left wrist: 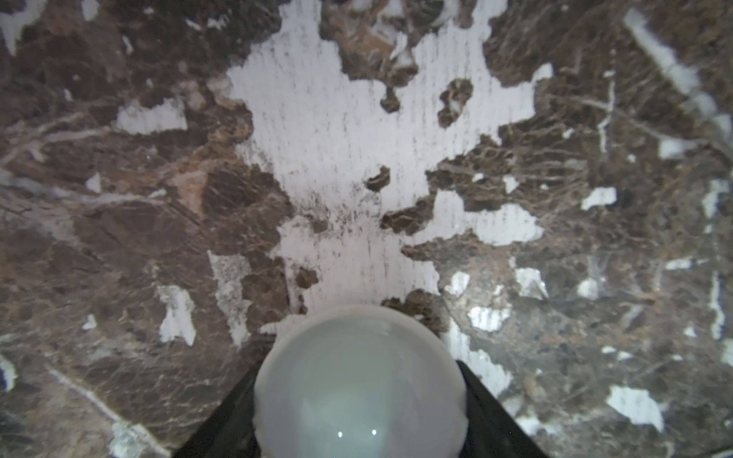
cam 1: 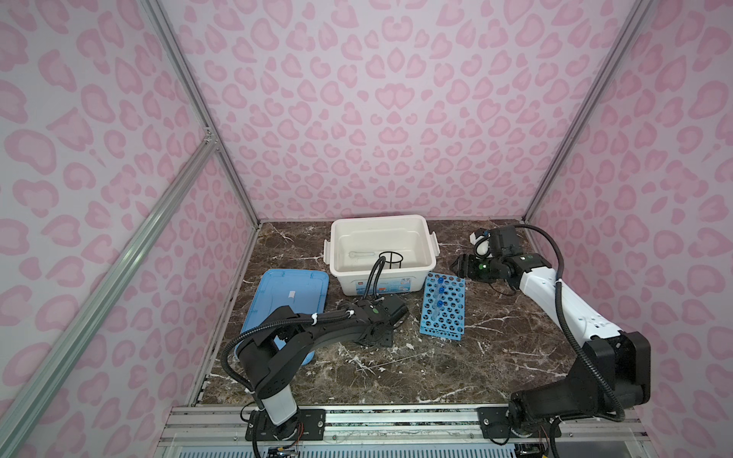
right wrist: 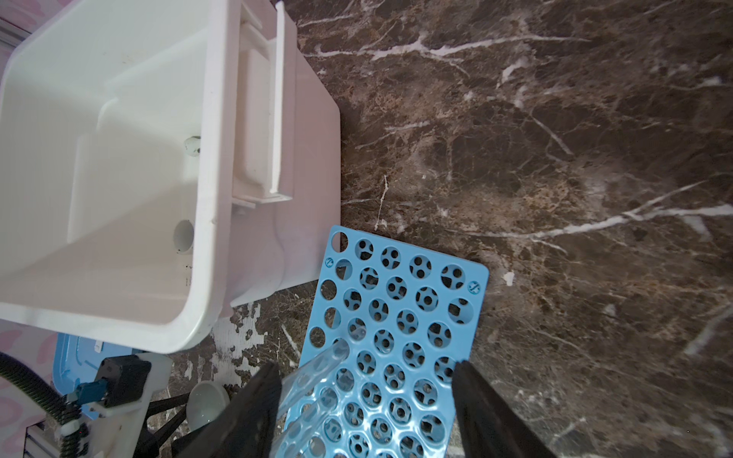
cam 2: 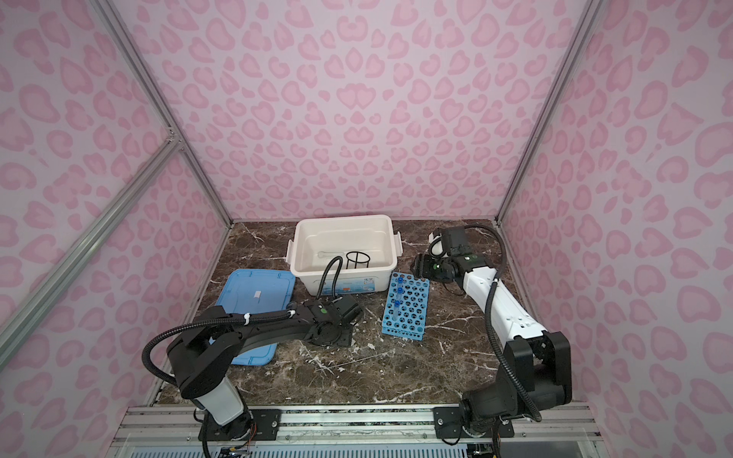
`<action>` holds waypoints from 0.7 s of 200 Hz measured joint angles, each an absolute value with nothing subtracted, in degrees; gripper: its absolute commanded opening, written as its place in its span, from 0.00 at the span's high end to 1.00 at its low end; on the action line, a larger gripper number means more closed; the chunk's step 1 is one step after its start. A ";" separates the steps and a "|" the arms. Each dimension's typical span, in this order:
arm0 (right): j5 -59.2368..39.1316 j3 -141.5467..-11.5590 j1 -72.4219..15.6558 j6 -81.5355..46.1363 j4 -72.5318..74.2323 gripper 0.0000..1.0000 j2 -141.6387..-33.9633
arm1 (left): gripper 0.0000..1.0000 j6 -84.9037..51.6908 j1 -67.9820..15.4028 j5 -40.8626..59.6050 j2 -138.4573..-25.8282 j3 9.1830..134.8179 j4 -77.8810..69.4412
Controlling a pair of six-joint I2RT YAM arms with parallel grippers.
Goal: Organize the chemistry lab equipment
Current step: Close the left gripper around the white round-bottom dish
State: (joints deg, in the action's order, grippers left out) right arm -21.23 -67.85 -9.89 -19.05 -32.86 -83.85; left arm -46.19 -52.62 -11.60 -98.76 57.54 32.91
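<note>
Beside rack (cam 1: 446,317) — open box (cam 1: 353,283) (lid (cam 1: 277,289) leftward).

Blue perforated rack (cam 1: 446,317) lies flat, clear blue-capped tubes (cam 1: 439,299) resting on it.

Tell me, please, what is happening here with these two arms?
Lab items are being tidied away. The left gripper is low over the table, its fingers flanking a white dish; a firm grip cannot be confirmed. The right gripper hangs open above the blue rack, where three tubes lie. The ring stand already sits inside the white box; the blue lid lies beside it.
</note>
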 measured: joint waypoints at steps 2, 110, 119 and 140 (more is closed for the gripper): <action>-21.23 -67.85 -9.87 -19.05 -32.86 0.30 -83.85 | 0.41 -46.19 -52.62 -11.60 -98.76 57.54 32.91; -21.23 -67.70 -9.63 -19.05 -32.84 0.29 -83.74 | 0.28 -45.34 -52.62 -11.49 -98.91 58.22 34.37; -21.23 -67.70 -9.61 -19.05 -32.82 0.29 -83.66 | 0.26 -45.34 -52.62 -11.40 -98.98 58.22 34.44; -21.23 -67.70 -9.52 -19.05 -32.84 0.29 -83.66 | 0.18 -45.36 -52.62 -11.35 -99.00 58.22 34.50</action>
